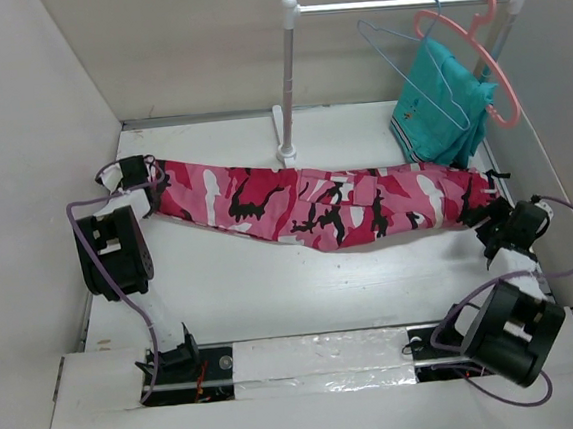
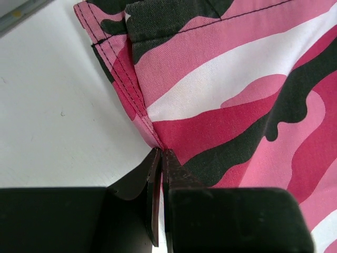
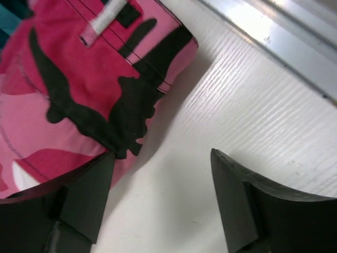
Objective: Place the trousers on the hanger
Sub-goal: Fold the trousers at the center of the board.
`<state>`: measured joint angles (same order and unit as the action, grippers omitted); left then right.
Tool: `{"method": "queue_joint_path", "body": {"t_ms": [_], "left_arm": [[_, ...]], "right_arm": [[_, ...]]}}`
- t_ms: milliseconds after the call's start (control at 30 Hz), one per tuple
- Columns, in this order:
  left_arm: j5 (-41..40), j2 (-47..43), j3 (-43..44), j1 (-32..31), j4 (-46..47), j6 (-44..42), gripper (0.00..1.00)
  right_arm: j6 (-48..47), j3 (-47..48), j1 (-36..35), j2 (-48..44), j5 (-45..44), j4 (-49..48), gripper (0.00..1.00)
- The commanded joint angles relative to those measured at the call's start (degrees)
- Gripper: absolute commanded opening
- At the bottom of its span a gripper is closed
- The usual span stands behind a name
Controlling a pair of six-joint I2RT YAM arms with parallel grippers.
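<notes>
The camouflage trousers (image 1: 315, 200) lie stretched across the table from far left to right. My left gripper (image 1: 153, 183) is shut on their left hem edge; in the left wrist view the fingertips (image 2: 161, 154) pinch the stitched hem of the trousers (image 2: 237, 95). My right gripper (image 1: 490, 225) is open beside the trousers' right end; in the right wrist view the trousers' waist (image 3: 79, 89) lies by the left finger (image 3: 87, 190), with bare table between the jaws. The light-blue wire hanger (image 1: 409, 68) hangs on the rail at the back right.
A white rack with a rail (image 1: 399, 3) stands at the back on a post (image 1: 284, 94). A salmon-pink hanger (image 1: 488, 51) holds a teal garment (image 1: 440, 106) on it. White walls enclose the table on the left, back and right.
</notes>
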<state>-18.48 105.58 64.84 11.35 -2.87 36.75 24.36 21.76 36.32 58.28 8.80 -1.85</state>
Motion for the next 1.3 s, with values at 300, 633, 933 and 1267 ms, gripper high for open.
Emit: {"method": "queue_joint_path", "body": {"t_ms": [300,633,933,1267], "left_arm": [[-4.01,-7.58,0.2,0.6,1.03,-3.7,0.0],[-9.82,-13.2,3.54,1.91,-5.38,-3.18,0.0],[-10.35,-22.33,-9.98,4.38,-6.36,-2.39,0.0],[-12.63,-30.96,-17.56,4.38,-14.61,3.15,0.3]], "right_arm": [[8.69,8.83,-3.8,22.48,1.13,-14.5,0.0],[4.83,11.19,1.03,-2.98,-6.52,2.01,0.0],[-2.12,7.0,15.77,-10.82,3.58,13.36,0.08],[-5.37,3.38,19.67,-15.39,9.05,18.55,0.86]]}}
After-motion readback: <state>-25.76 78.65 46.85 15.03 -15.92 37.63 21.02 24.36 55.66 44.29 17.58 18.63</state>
